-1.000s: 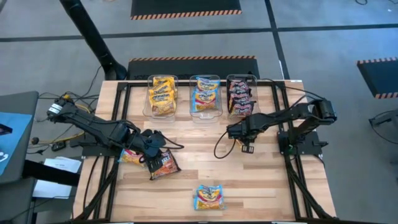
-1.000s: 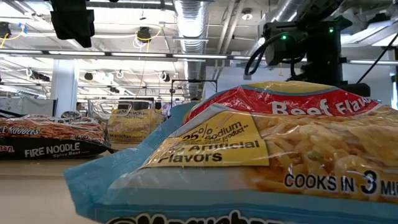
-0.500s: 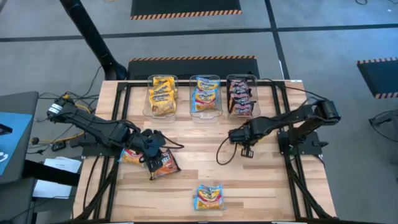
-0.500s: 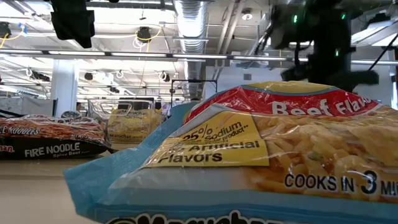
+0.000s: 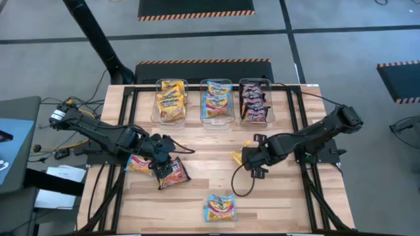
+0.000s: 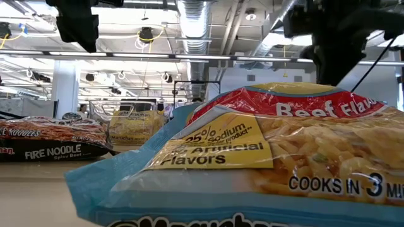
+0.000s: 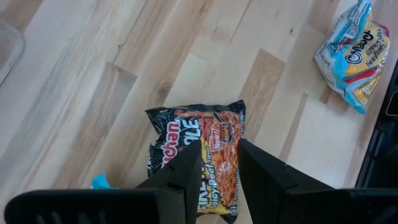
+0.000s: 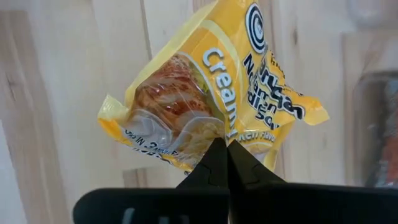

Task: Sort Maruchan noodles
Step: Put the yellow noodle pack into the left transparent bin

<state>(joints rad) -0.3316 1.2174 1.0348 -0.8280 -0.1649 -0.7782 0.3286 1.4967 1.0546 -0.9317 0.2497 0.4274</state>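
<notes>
Already the right gripper [image 8: 225,146] is pinched shut on the edge of a light, crinkly yellow packet [image 8: 211,93] above mid-table, while the left gripper's [image 7: 219,163] parted fingers hang well above a slippery black-red packet [image 7: 202,149] lying flat.

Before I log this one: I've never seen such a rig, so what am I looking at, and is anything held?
Two dark robot arms work at a wooden table. One picture looks straight down, one sits at tabletop height, and two ride the wrists. Three clear plastic bins hold sorted ramen packets. The right gripper is shut on a yellow crinkly noodle packet. The left gripper, fingers apart, hangs over a black-red packet, not gripping it. A light blue and yellow packet lies near the table's front edge.
</notes>
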